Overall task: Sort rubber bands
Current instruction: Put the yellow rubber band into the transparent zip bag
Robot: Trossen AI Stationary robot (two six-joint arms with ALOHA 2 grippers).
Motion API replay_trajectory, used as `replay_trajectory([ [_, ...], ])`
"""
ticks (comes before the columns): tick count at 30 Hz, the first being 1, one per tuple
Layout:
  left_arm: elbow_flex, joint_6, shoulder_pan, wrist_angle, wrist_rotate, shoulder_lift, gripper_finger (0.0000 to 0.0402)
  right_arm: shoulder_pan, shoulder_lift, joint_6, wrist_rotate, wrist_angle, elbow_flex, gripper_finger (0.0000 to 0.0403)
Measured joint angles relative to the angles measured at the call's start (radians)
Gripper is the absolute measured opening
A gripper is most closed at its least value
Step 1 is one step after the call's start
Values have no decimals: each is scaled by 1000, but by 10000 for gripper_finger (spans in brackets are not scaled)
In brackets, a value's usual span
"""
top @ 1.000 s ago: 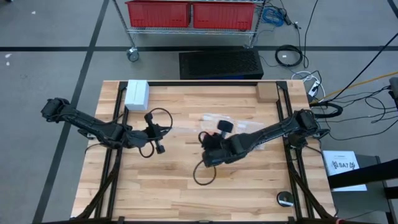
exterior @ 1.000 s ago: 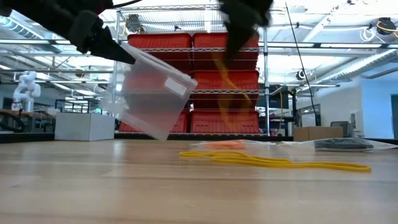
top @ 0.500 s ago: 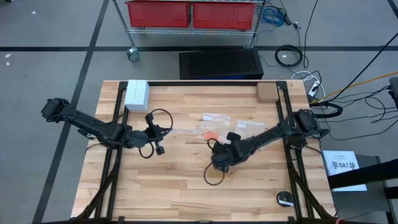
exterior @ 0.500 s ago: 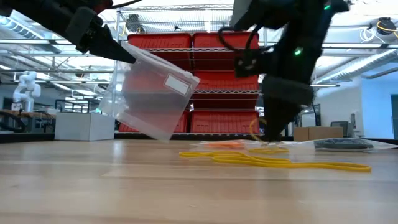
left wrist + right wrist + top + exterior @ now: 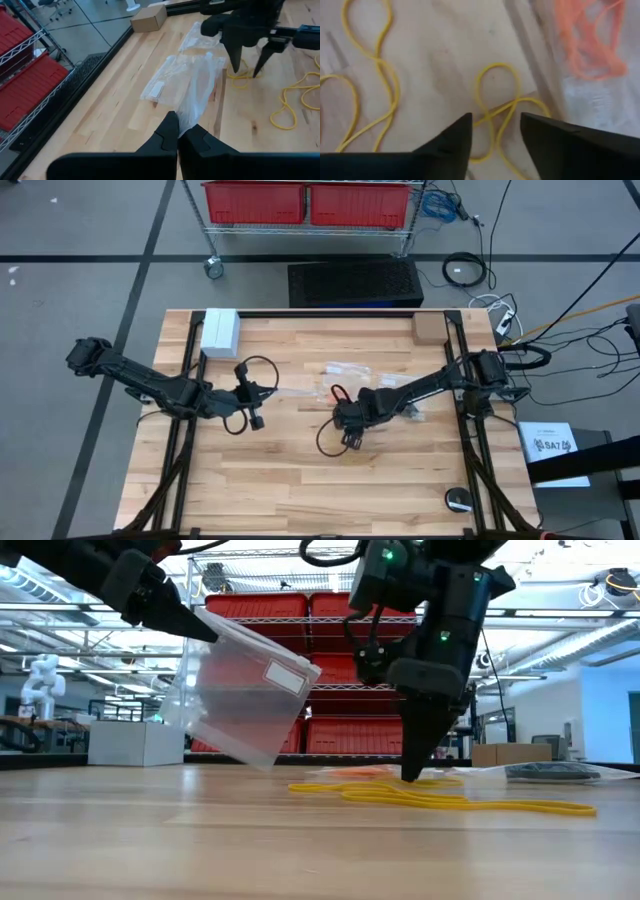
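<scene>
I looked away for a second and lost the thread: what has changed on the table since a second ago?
The right gripper has come down from above the table; its open jaws now straddle a yellow rubber band near the orange rubber bands, nothing gripped. The left gripper stays shut on the clear plastic bag, held up as before.

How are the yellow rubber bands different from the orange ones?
The yellow rubber bands lie loose on the bare wooden table, while the orange rubber bands sit bunched under clear plastic. The yellow ones spread in open loops; the orange ones are tangled together. Both are thin rubber loops.
</scene>
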Motion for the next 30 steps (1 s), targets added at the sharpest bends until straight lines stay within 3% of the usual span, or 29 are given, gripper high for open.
replay_trajectory([
  [9, 0, 0, 0, 0, 0, 0, 0, 4, 3, 81, 1, -41, 0, 237],
  [19, 0, 2, 0, 0, 1, 0, 0, 3, 51, 93, 11, -25, 5, 240],
  [24, 0, 3, 0, 0, 1, 0, 0, 3, 56, 70, 10, -24, 4, 197],
  [30, 0, 2, 0, 0, 10, 0, 0, 3, 58, 31, 20, -26, 4, 60],
])
